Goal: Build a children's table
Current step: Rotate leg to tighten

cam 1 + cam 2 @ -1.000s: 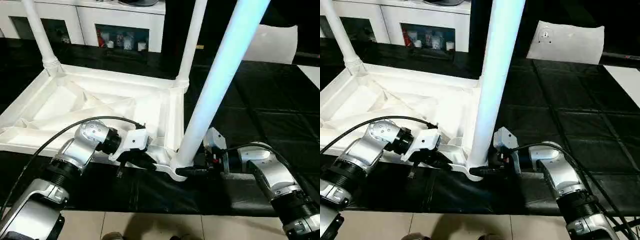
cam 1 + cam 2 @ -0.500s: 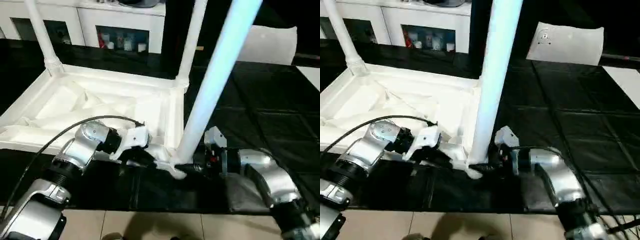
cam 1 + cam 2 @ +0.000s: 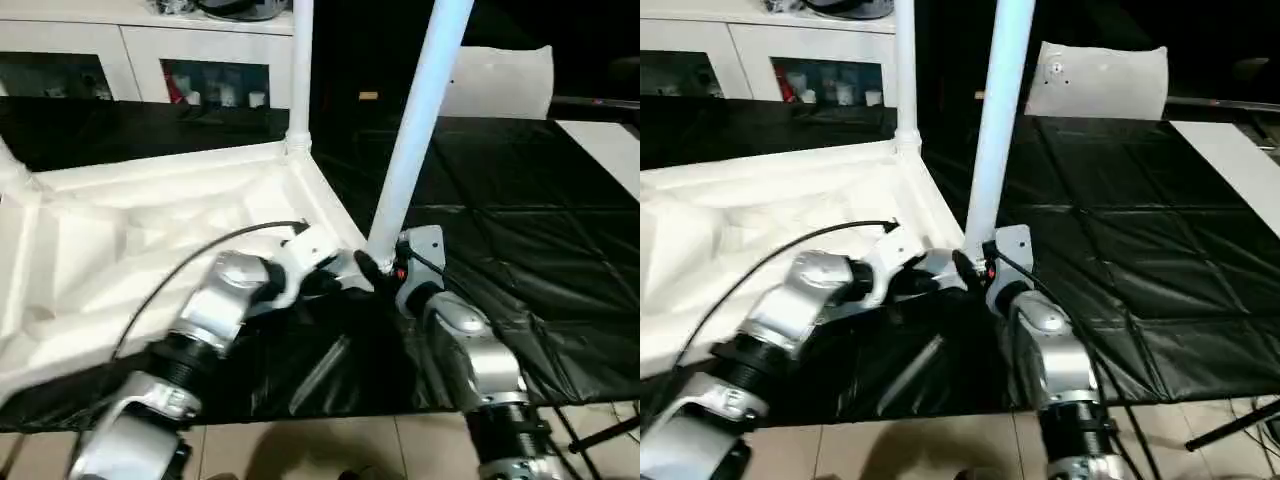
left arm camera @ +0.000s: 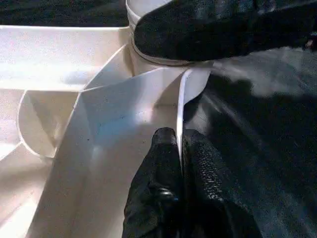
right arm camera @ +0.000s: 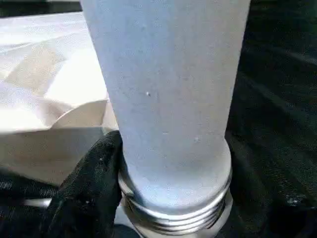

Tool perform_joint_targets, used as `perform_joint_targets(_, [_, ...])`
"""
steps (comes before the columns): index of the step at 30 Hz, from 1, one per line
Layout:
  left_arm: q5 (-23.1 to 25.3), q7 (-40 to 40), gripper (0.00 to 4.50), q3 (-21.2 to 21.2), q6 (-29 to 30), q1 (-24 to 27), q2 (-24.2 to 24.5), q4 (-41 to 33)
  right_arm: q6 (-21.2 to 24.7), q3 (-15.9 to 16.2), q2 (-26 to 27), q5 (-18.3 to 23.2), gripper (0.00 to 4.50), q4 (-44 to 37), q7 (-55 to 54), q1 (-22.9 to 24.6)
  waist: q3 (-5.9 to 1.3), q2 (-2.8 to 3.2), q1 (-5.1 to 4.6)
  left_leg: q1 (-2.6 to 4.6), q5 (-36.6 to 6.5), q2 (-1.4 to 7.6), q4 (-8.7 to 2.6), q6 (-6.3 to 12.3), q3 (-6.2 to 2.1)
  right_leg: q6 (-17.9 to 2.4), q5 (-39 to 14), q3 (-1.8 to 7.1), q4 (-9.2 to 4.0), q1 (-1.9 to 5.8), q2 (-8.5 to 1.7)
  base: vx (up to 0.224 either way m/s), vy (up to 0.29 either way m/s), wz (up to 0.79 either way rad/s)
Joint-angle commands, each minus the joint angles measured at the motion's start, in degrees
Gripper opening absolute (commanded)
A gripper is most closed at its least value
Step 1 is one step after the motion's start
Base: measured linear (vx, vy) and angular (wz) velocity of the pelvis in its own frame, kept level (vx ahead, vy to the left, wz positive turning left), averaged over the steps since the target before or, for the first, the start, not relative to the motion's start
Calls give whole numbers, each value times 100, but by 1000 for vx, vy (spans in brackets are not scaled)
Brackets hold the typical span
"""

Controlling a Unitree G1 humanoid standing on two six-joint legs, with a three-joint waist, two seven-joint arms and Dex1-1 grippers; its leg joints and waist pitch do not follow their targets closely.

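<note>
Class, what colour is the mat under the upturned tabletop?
Black, marked with a quilted grid of squares; the mat shows best in the right eye view.
</note>
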Motion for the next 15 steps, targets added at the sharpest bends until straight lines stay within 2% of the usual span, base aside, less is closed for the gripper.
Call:
perform_joint_targets(1, [-6,382,0,-231,-53,-81,-333,-6,77,749,497,287,339,-54,640,30,-241,48,4,-21,-1140,304,-480,195,-125,-864,-1768,313,-540,207,-467,0,0,0])
perform_joint_targets(2, [-6,382,0,-231,-53,-81,-333,-6,77,749,497,287,339,-54,640,30,-244,43,4,-22,-1103,307,-481,215,-124,-896,-1655,311,-529,210,-465,0,0,0])
perform_joint_targets(4, [-11,237,0,-227,-154,-43,-165,9,-116,781,270,213,370,-152,826,106,-251,54,6,-21,-1037,305,-470,270,-108,-1003,-1398,312,-514,226,-470,0,0,0])
perform_joint_targets(7, [-83,-155,0,-239,-584,60,151,-6,-415,705,-152,235,392,-198,1171,188,-254,54,17,-37,-1016,307,-469,345,-116,-1005,-1453,305,-526,251,-481,0,0,0])
perform_joint_targets(10, [-157,-413,0,-217,-822,142,344,-40,-650,630,-439,272,423,-196,1560,211,-263,43,12,-62,-859,303,-450,410,-102,-1074,-1237,309,-488,280,-482,0,0,0])
perform_joint_targets(11, [-245,-796,0,-232,-1249,220,546,-39,-725,531,-706,431,427,-237,2004,216,-263,20,14,-66,-813,295,-445,456,-96,-1073,-1213,309,-500,282,-481,0,0,0])
perform_joint_targets(13, [-289,-1078,0,-238,-1519,254,739,56,-790,549,-1077,542,444,-295,2603,221,-277,47,9,-76,-636,313,-429,580,-93,-1176,-916,308,-454,304,-478,0,0,0])
perform_joint_targets(14, [-305,-1243,0,-270,-1738,262,838,124,-804,571,-1246,586,444,-318,2890,222,-276,56,14,-63,-608,311,-424,607,-87,-1216,-818,302,-448,288,-469,0,0,0])
perform_joint_targets(15, [-323,-1351,0,-303,-1908,264,908,171,-820,581,-1351,615,444,-327,3081,221,-266,15,5,-61,-627,302,-419,663,-70,-1260,-775,297,-446,285,-454,0,0,0])
